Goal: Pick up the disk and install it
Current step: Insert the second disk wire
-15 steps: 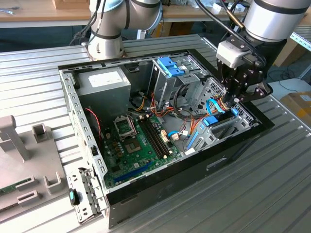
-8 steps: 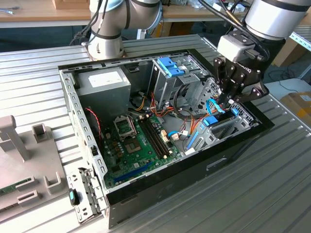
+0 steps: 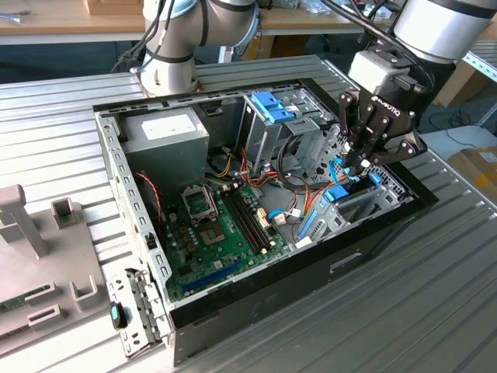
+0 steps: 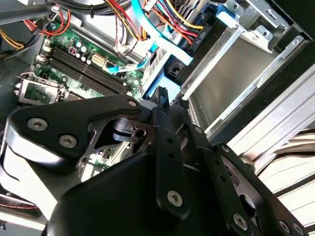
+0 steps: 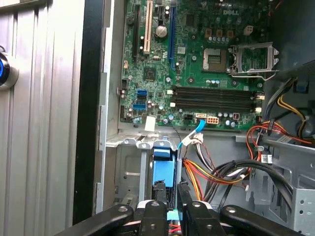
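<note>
The disk (image 3: 338,194) sits in the drive bay at the front corner of the open computer case (image 3: 124,194), on the exterior view's right. Its light-blue carrier rail shows in both wrist views (image 5: 162,164) (image 4: 165,84). My gripper (image 3: 359,166) hangs just above that rail, pointing down into the bay. Its two black fingers (image 5: 160,194) stand close together with a narrow gap, and nothing is clearly clamped between them. In the second wrist view the gripper (image 4: 172,101) has its tips right over the blue rail and a black connector (image 4: 175,70).
Bundled red, yellow and black cables (image 5: 211,172) and a light-blue data cable (image 4: 160,37) run beside the bay. The green motherboard (image 3: 221,229) covers part of the case floor. A tall metal drive cage with a blue latch (image 3: 272,109) and a grey power supply (image 3: 167,132) stand at the back.
</note>
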`<state>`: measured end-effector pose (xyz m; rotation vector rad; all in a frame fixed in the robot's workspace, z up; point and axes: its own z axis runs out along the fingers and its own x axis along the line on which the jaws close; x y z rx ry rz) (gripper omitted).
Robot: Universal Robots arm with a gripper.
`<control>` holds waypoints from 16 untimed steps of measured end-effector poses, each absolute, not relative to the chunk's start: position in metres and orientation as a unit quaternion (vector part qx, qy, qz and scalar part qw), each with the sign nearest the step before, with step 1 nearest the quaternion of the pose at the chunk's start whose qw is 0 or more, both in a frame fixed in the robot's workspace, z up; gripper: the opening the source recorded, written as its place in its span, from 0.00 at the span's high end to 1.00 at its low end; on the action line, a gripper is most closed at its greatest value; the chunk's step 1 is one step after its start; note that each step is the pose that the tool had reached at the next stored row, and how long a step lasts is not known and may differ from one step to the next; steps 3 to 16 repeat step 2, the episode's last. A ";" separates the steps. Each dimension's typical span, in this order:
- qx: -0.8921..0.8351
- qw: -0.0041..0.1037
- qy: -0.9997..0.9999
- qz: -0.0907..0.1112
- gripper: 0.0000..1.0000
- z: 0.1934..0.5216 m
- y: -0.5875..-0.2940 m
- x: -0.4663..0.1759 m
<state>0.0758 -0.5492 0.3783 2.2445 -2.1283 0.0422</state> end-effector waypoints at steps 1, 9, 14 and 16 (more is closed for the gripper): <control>0.725 0.024 -0.688 0.014 0.76 0.378 -0.549 0.076; 0.725 0.024 -0.688 0.014 0.76 0.378 -0.549 0.076; 0.725 0.024 -0.688 0.014 0.76 0.378 -0.549 0.076; 0.725 0.024 -0.688 0.014 0.76 0.378 -0.549 0.076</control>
